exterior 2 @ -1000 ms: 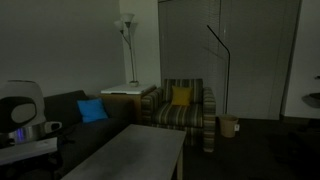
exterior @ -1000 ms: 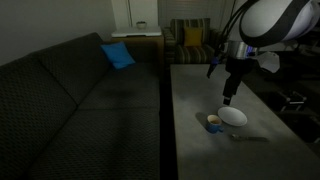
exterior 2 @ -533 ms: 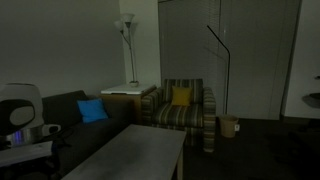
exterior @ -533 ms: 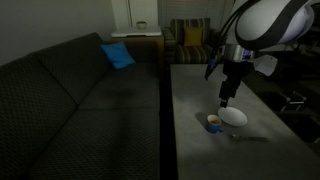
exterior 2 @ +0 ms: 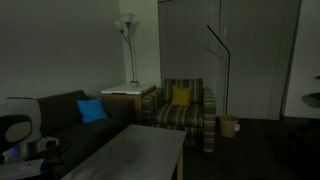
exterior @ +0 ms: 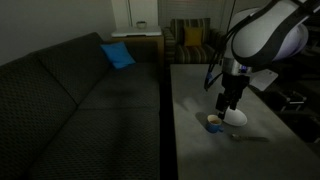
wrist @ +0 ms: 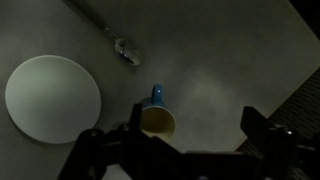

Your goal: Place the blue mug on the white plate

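The blue mug (wrist: 157, 119) stands upright on the grey table, its yellowish inside showing and its handle pointing away from the wrist. The white plate (wrist: 52, 98) lies empty to its left, apart from it. In an exterior view the mug (exterior: 213, 122) sits just beside the plate (exterior: 236, 117). My gripper (wrist: 194, 128) is open and empty, hovering over the table with the mug close by its left finger (wrist: 134, 136). In the exterior view the gripper (exterior: 228, 103) hangs just above mug and plate. Both are out of sight in the exterior view that shows the floor lamp.
A metal spoon (wrist: 124, 47) lies on the table beyond the mug. A dark sofa (exterior: 80, 100) with a blue cushion (exterior: 118, 55) runs along the table's side. A striped armchair (exterior 2: 183, 110) and a floor lamp (exterior 2: 127, 45) stand at the far end.
The arm has come down and its gripper has dropped closer to the mug and plate. Mug and plate have not moved.
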Controlling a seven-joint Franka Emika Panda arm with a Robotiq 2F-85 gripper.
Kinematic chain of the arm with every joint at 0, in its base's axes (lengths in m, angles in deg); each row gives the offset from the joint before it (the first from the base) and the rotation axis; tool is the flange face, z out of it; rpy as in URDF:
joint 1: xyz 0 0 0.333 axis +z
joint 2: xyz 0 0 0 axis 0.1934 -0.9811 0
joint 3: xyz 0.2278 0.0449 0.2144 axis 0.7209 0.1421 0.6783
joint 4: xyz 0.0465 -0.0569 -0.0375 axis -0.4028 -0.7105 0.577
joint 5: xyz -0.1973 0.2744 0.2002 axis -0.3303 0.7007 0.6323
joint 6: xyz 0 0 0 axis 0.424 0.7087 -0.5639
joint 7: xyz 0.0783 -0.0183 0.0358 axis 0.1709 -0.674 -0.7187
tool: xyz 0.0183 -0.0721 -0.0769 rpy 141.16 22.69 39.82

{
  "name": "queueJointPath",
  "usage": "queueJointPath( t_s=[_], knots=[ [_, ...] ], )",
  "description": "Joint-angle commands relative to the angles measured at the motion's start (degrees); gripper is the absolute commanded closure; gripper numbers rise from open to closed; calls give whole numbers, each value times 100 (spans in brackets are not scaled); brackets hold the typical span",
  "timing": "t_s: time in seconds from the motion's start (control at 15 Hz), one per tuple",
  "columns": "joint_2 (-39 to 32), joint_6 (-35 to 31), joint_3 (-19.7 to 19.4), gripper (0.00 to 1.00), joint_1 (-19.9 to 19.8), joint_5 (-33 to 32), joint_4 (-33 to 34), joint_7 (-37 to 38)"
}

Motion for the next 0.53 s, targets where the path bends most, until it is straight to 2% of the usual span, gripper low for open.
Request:
queueJointPath(
  t_s=[0.0,0.13,0.2,0.47],
  knots=[
    [-493,-61,4,0,-106,143,481,-102],
    [-751,87,39,0,-188,156,793,-248],
    [-479,12,-34,0,-61,108,443,-55],
    [-563,11,-37,0,-45,106,525,-59]
  ],
)
